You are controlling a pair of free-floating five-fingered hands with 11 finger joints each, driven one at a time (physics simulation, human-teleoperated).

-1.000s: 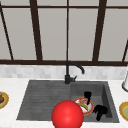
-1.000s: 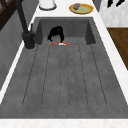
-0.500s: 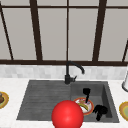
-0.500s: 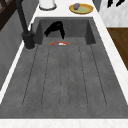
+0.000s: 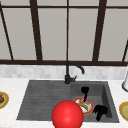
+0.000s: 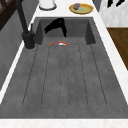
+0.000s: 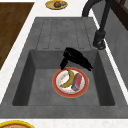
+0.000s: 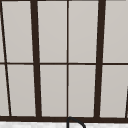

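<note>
Down in the sink [image 5: 37, 100] basin sits a red-rimmed plate [image 7: 56, 88] with a banana [image 7: 67, 79] and a reddish bar-shaped food piece [image 7: 77, 82] lying side by side on it, banana toward the front of the sink, bar toward the faucet side. Left hand [image 5: 85, 91] hangs over the plate's back edge in the front view, one finger pointing straight down toward the plate; whether it touches the plate cannot be told. Right hand [image 5: 100, 110] shows just right of the plate in the front view, nearer the camera, fingers drooping down and loosely bent, holding nothing. Right side view: a black hand [image 7: 75, 59] lies across the basin's far wall just above the plate, fingers trailing down toward the banana's tip; left or right cannot be told there. Left side view: a hand [image 6: 56, 25] leans over the basin, the plate's rim just below it. Faucet [image 5: 70, 72] stands black behind the sink, spout arching right. Red ball [image 5: 67, 115] sits at the front, covering the plate's left edge. Yellow plates on the counter: one with a dark lump at far left [image 5: 3, 99], one at far right [image 5: 124, 110]. White jar [image 6: 47, 3] stands on the counter beyond the basin.
</note>
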